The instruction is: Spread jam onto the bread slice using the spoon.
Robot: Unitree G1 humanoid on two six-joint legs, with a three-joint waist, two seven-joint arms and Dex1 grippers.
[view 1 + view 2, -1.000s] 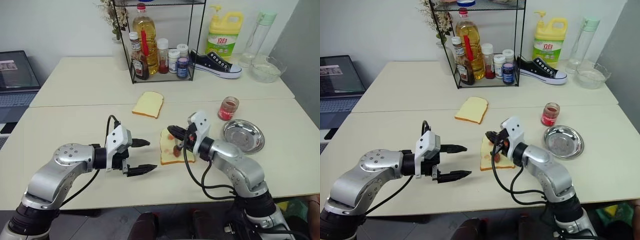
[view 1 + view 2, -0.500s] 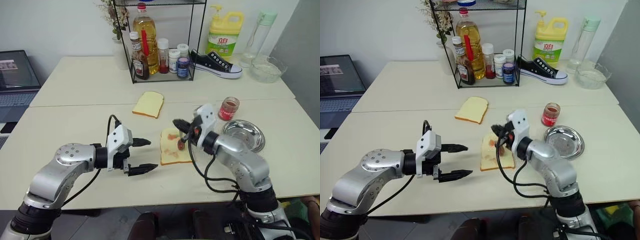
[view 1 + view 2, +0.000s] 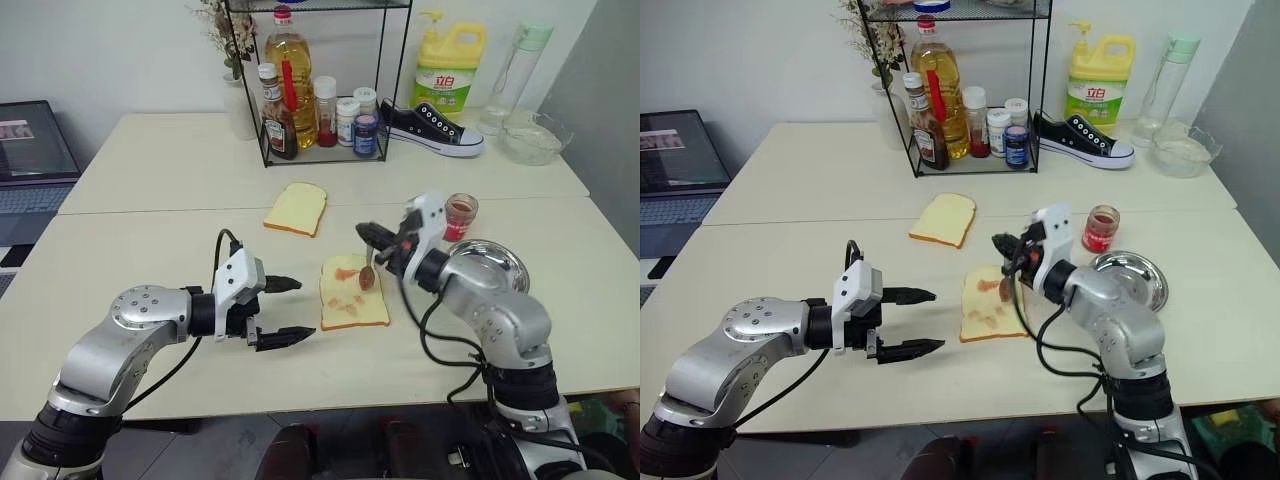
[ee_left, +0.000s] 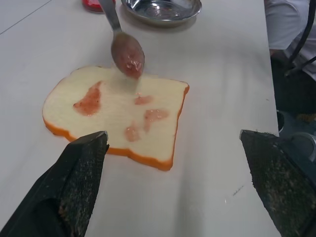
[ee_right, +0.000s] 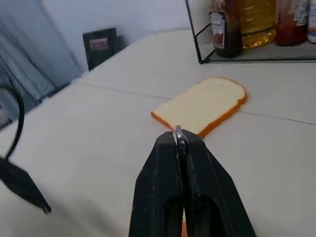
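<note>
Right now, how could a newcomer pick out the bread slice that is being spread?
On the nearer pale table, find the round steel plate. The squarish pale-yellow bread slice lies to its left, between both arms. Unlike the plain slice nearer the wire rack, it bears red jam smears.

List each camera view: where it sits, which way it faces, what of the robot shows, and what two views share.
Head stereo pair: looks forward and down over the table; both arms show, open left gripper, right gripper shut on the slim silvery metal spoon.
Left wrist: looks along its fingers at the jam-smeared pale-yellow bread slice.
Right wrist: looks along closed fingers toward the plain bread slice.
Shared: left wrist and head views both show spoon and smeared slice.
</note>
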